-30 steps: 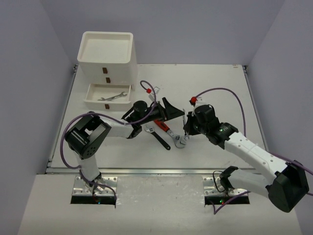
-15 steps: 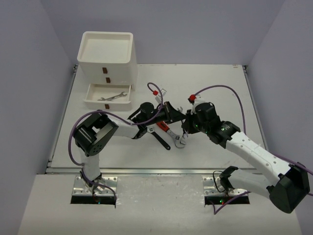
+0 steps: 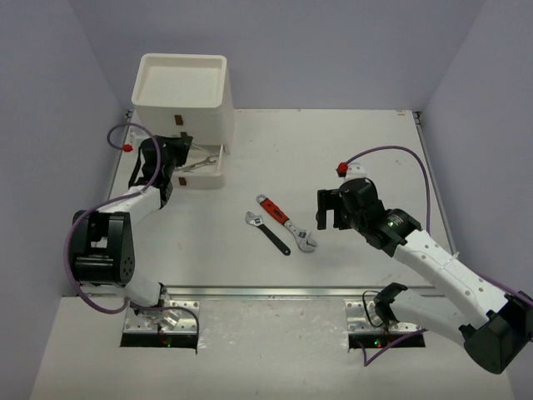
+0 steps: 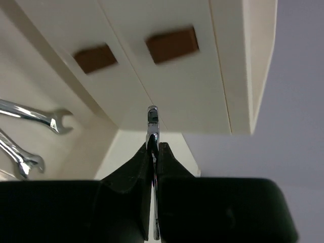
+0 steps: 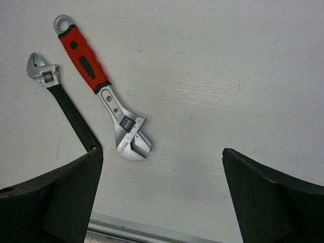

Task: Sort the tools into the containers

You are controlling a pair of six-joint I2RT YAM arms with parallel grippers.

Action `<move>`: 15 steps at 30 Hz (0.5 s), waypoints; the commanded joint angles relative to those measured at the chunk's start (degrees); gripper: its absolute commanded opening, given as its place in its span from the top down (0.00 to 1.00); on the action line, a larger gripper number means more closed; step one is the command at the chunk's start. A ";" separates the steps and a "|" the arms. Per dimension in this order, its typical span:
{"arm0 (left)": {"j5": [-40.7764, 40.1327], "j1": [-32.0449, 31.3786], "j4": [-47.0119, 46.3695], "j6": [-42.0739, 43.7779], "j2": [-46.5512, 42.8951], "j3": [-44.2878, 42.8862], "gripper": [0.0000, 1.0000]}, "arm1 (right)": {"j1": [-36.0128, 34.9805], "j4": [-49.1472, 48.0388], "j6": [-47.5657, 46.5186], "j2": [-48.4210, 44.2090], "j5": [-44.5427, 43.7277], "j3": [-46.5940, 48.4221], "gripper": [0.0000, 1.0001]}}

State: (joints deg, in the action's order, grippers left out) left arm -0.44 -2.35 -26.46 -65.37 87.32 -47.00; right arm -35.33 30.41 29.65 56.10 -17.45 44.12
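Progress stands partway. From above, the white box unit (image 3: 181, 92) sits at 11 o'clock on the counter (image 3: 375, 142), its lowest open drawer (image 3: 204, 178) pulled out. Stored wrenches (image 3: 196, 165) glint inside it, their number unclear from this height. The left gripper (image 3: 176, 154) hangs over the drawer's 9 o'clock side, and what it carries cannot be made out here. Near the counter's middle the red-handled adjustable wrench (image 3: 283, 221) and the black-handled adjustable wrench (image 3: 268, 233) lie side by side, both unsorted. The right gripper (image 3: 326, 208) hovers at 3 o'clock of them. No pliers show anywhere. The left wrist view supplies what the overhead hides. There the left gripper (image 4: 153, 152) is pinched tight on a slim silver wrench (image 4: 152, 117), which points to 12 o'clock toward the closed drawers and their red-brown handles (image 4: 172, 44). Two stored wrenches (image 4: 31, 115) lie at 9 o'clock in the drawer below, so this one looks about to join them. The right wrist view shows the right gripper (image 5: 162, 195) spread wide and holding nothing. The red-handled adjustable wrench (image 5: 101, 86) sits at 11 o'clock and the black-handled adjustable wrench (image 5: 68, 109) at 10 o'clock. I judge those two are what remains.
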 commanded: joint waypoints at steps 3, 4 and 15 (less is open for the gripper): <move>-4.55 8.01 8.80 -7.10 6.91 -8.22 1.00 | 0.19 -0.37 1.12 0.41 0.42 -0.71 0.01; -4.48 8.23 9.85 -7.05 7.42 -9.43 1.00 | 0.18 -0.58 1.04 0.41 0.56 -0.93 0.01; -2.80 9.19 13.48 -5.97 5.29 -11.01 0.10 | 0.18 -0.70 -0.07 1.29 0.26 -0.96 0.01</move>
State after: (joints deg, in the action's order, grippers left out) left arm -4.76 6.46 -12.36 -71.40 97.35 -56.40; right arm -35.33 30.73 29.97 56.97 -16.49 42.76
